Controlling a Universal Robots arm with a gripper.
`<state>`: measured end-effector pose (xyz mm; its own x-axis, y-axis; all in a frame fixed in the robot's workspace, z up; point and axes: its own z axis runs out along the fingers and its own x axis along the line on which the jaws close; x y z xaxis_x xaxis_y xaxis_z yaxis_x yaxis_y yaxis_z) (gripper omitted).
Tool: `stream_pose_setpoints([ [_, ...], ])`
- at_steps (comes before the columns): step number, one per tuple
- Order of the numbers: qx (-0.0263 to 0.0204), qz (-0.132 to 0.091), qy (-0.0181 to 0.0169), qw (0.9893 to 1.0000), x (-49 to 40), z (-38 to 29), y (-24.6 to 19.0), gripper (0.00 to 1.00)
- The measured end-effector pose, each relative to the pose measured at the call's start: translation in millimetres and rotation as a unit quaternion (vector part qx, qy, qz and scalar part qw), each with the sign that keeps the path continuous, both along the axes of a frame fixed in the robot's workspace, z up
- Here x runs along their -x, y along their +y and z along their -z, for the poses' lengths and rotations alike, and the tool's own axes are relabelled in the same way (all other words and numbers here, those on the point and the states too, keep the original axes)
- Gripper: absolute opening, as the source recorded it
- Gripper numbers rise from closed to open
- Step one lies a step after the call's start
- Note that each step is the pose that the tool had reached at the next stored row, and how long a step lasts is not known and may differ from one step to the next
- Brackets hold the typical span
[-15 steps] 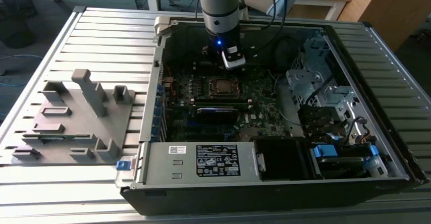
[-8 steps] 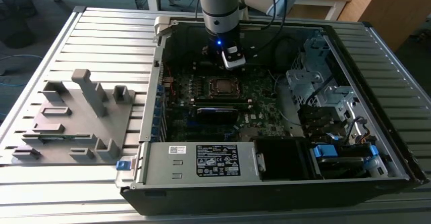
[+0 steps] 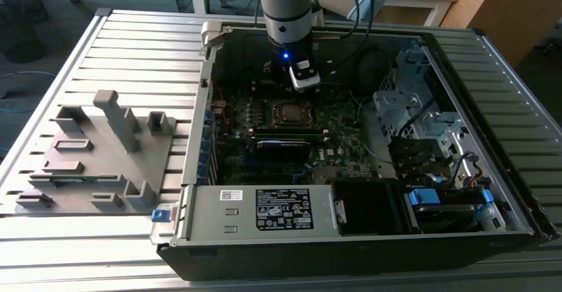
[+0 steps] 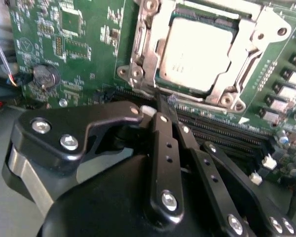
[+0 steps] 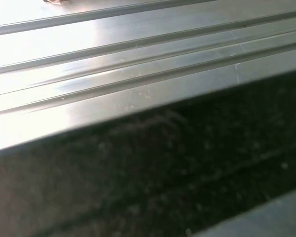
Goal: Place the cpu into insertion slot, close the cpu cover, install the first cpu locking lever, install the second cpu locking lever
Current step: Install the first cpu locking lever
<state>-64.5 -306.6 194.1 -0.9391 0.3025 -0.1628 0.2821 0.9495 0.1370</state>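
Observation:
The cpu [image 4: 195, 52] lies in its socket on the green motherboard, its pale square top showing through the window of the cpu cover [image 4: 222, 96]. That silvery frame lies flat over the chip. My gripper [image 4: 165, 101] is shut, and its black fingers [image 4: 160, 133] meet in a point at the socket's edge, next to a corner of the cover. Nothing shows between the tips. In the exterior view the gripper [image 3: 305, 83] hangs inside the open computer case just behind the cpu [image 3: 289, 112].
A grey power box [image 3: 263, 210] with a white label fills the case front. Drive cages [image 3: 404, 108] stand at the exterior view's right. A grey fixture [image 3: 97, 147] sits on the ribbed table [image 5: 113, 49]. Memory slots [image 4: 227, 128] and a coin battery [image 4: 44, 75] flank the socket.

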Motion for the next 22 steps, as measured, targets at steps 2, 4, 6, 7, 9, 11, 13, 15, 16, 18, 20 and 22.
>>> stream_pose_setpoints([
  [2, -0.0001, 0.0, 0.0, 1.0, 0.0, 0.1, 0.1, 0.1],
  [4, 0.0, 0.0, 0.0, 1.0, 0.0, 0.0, 0.1, 0.1],
  [6, 0.0, 0.0, 0.0, 1.0, 0.0, 0.0, 0.1, 0.1],
  [7, 0.0, 0.0, 0.0, 1.0, 0.0, 0.0, 0.2, 0.1],
  [9, 0.0001, 0.0, 0.0, 1.0, 0.0, 0.5, 0.2, 0.1],
  [11, 0.0001, 0.0, 0.0001, 1.0, 0.1, 1.3, 0.1, 0.1],
  [13, 0.0001, 0.0, 0.0001, 1.0, 0.1, 1.7, 0.0, 0.1],
  [15, -0.0001, 0.0, 0.0001, 1.0, 0.1, 1.9, 0.1, 0.1],
  [16, -0.0004, 0.0, 0.0, 1.0, 0.1, 2.0, 0.2, 0.1],
  [18, -0.0008, 0.0, 0.0, 1.0, 0.1, 2.0, 0.2, 0.1],
  [20, -0.0011, 0.0, -0.0001, 1.0, 0.0, 2.1, 0.2, 0.1],
  [22, -0.0012, 0.0, 0.0, 1.0, 0.0, 2.1, 0.2, 0.1],
])
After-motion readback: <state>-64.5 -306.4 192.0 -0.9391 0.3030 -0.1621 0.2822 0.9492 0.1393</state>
